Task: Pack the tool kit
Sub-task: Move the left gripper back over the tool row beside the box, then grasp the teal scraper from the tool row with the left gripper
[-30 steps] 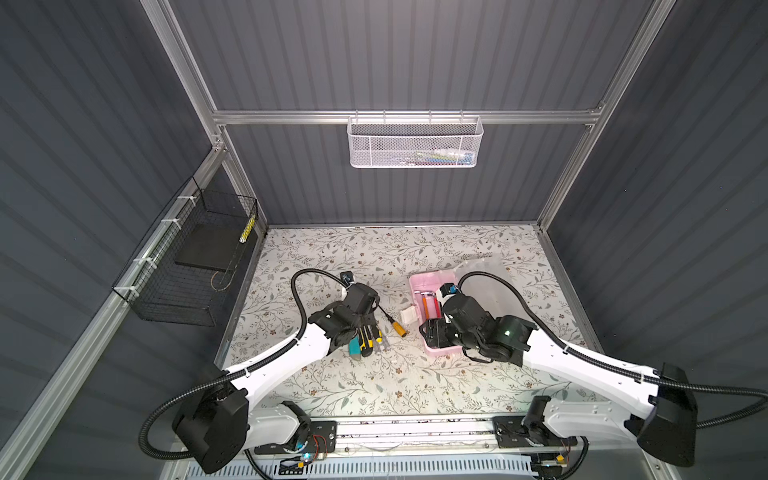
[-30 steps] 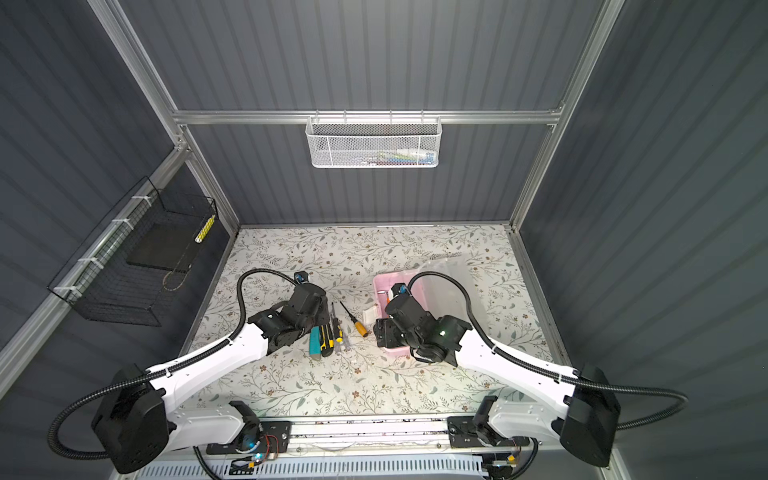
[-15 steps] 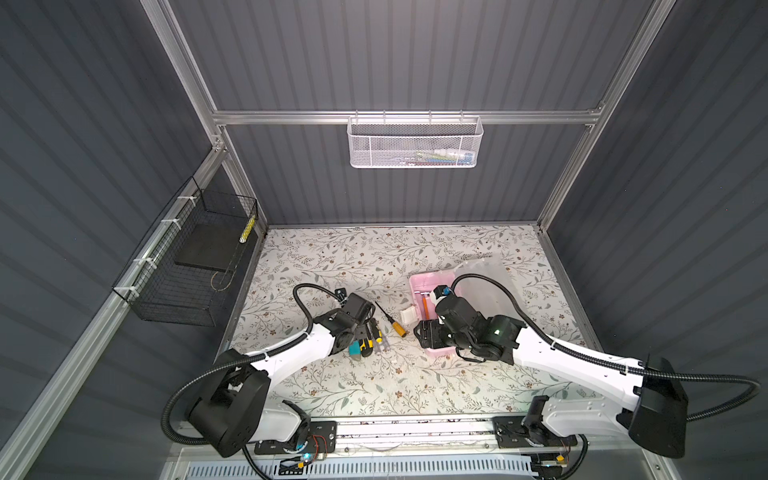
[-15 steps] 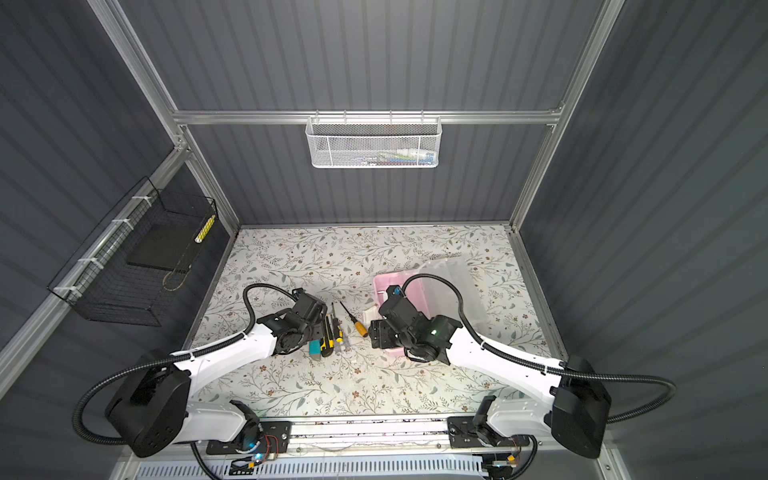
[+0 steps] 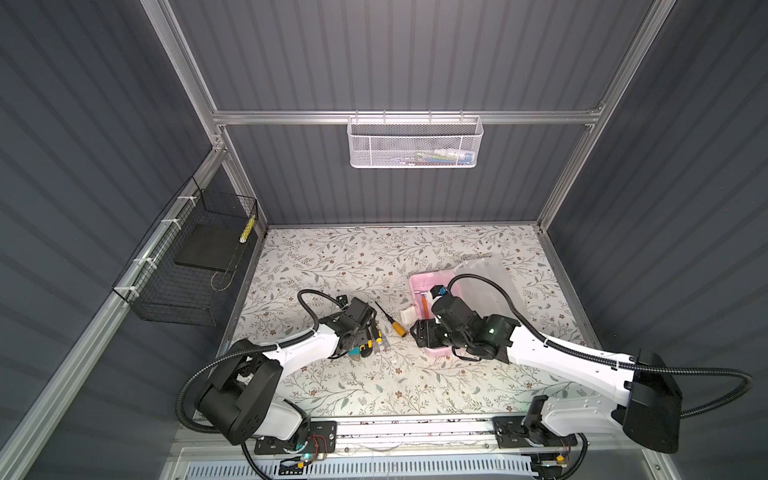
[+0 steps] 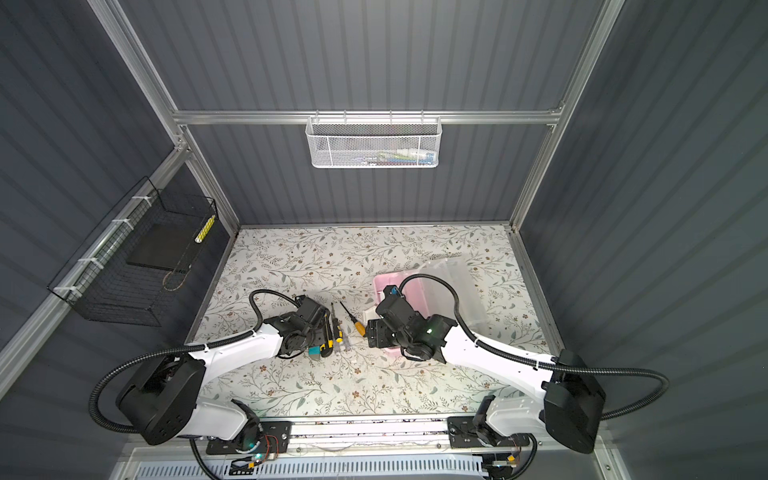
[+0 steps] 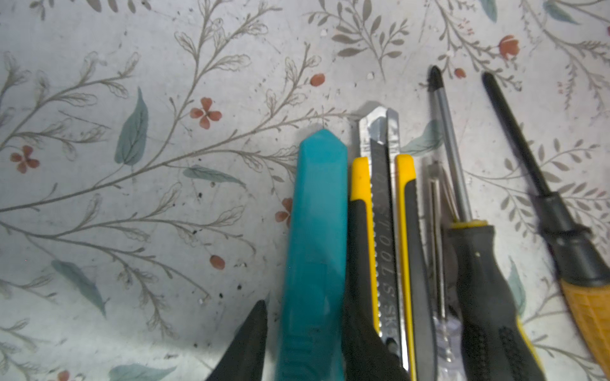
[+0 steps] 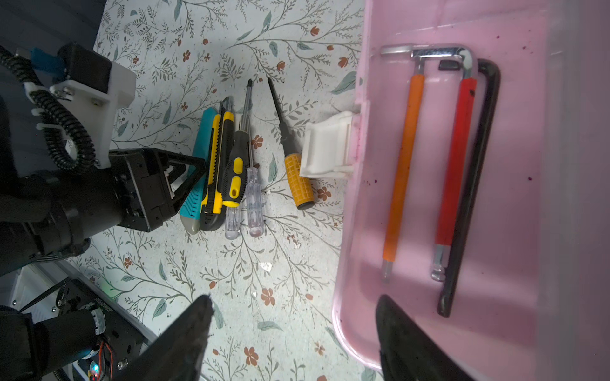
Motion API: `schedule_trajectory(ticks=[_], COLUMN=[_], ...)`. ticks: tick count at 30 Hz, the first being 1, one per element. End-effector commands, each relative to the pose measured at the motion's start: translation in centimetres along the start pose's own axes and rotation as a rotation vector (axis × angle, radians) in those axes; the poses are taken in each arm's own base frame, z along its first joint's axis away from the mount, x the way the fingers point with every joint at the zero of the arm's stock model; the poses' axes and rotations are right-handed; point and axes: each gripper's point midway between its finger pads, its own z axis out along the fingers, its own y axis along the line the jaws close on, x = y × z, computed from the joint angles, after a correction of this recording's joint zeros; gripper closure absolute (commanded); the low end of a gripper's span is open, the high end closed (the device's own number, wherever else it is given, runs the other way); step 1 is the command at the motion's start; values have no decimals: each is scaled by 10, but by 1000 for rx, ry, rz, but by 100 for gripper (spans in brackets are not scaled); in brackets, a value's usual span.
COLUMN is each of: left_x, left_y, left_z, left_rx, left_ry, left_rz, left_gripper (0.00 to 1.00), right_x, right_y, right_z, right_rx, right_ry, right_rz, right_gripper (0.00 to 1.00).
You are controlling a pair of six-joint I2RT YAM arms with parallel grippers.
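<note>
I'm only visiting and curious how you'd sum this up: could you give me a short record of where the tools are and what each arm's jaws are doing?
Case: pink case, open, on the table
Inside it: orange-sleeved hex key, red-sleeved hex key, black hex key
Loose beside it: teal knife, yellow knife, four screwdrivers
Left jaws: either side of the teal knife, small gap showing
Right jaws: open, above the case's rim, holding nothing

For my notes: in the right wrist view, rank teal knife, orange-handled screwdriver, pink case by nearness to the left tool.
1. teal knife, at the left tool.
2. orange-handled screwdriver, beside the latch.
3. pink case, past the latch.
</note>
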Motion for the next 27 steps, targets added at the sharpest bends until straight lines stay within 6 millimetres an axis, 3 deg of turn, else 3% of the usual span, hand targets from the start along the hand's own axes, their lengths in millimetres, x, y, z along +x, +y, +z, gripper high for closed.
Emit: schedule_trajectory(ticks=[1,15,22,25,27], left_x=[3,3,-1,-4,-10], left_y=[5,0,2,5,6], left_z=[5,16,13,6,-2], left_rx=[-31,-50,-63,-78,-81], left_ry=[14,35,28,22,7], left_rz=[5,36,39,43,41], left_gripper=[61,67,85,100,100], right_x=[-7,-6,-5,-5,-6], right_y=[8,5,4,4,6], right_z=[-2,1,1,1,1], right_rx=[-16,-8,-6,-11,-16], right_ry=[-13,-10,-9,-8,-12], right_rz=[-5,-3,0,0,2], right_gripper=[22,21,21,21,21])
